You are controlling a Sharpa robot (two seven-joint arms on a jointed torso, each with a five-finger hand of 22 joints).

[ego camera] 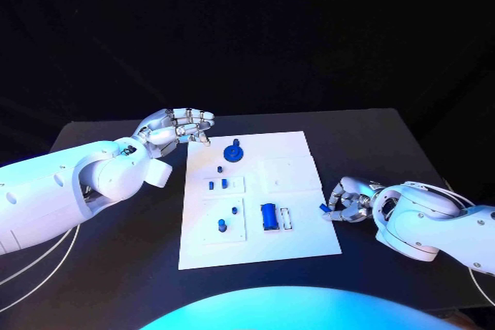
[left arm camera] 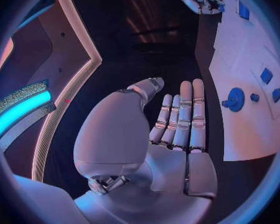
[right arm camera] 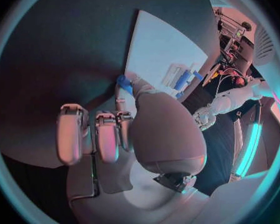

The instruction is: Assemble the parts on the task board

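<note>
No text, label, brand, number or sign can be read anywhere in these views. The white task board (ego camera: 258,251) carries no legible print, and the blue parts (ego camera: 269,217) on it show no markings.

A black table (ego camera: 124,273) stands against a dark backdrop (ego camera: 247,51); thin white cables (ego camera: 41,262) trail across its near-left corner
</note>
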